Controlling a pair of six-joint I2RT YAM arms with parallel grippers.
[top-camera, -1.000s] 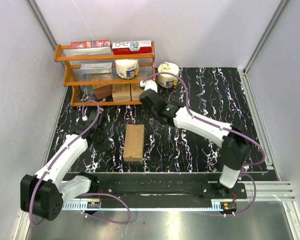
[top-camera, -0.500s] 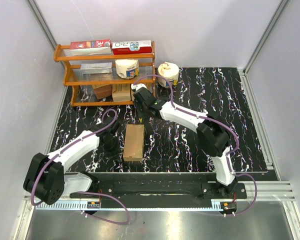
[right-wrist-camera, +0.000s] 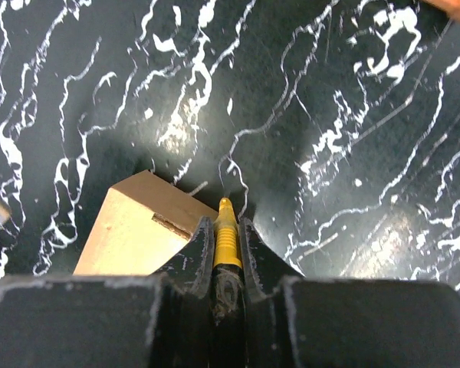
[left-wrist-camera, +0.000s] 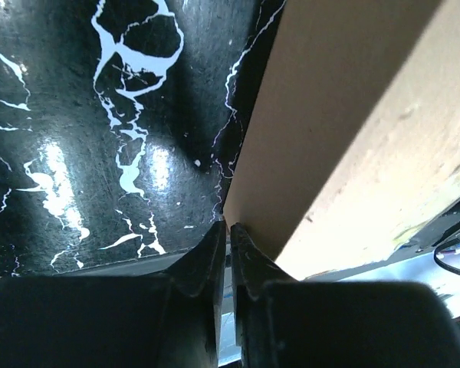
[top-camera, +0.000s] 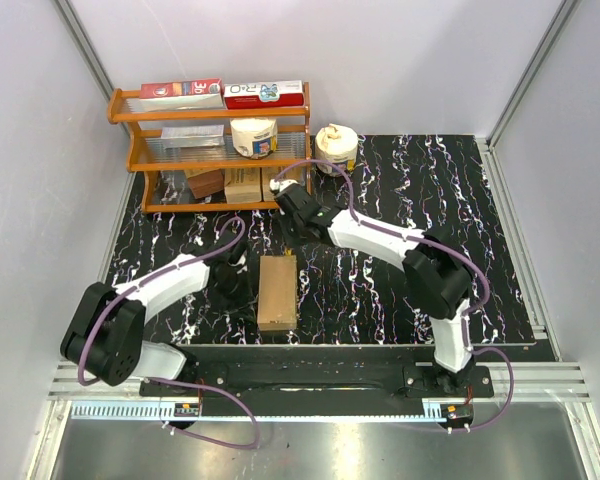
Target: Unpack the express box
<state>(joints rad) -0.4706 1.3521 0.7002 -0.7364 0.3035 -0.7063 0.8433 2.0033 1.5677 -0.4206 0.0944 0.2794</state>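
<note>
The express box [top-camera: 278, 291] is a plain brown flat oblong carton lying lengthwise on the black marbled table. My left gripper [top-camera: 246, 290] is shut and empty, its tips [left-wrist-camera: 228, 228] against the box's left long side [left-wrist-camera: 353, 115]. My right gripper [top-camera: 296, 243] hovers at the box's far end, shut on a yellow-tipped tool [right-wrist-camera: 225, 230]. The tool's tip points at the table just beyond the box's far corner [right-wrist-camera: 130, 230]. The right wrist view shows a slot in the box's end face by the left finger.
An orange shelf rack [top-camera: 220, 117] stands at the back left with red-and-white cartons [top-camera: 180, 90], a white roll [top-camera: 253, 136] and small brown boxes [top-camera: 242, 184]. A white tub [top-camera: 336, 147] sits beside it. A metal rail [top-camera: 310, 372] runs along the near edge.
My left gripper has swung right to the box's left side. The box has shifted slightly right and nearer and straightened. My right gripper has stayed near the box's far end.
</note>
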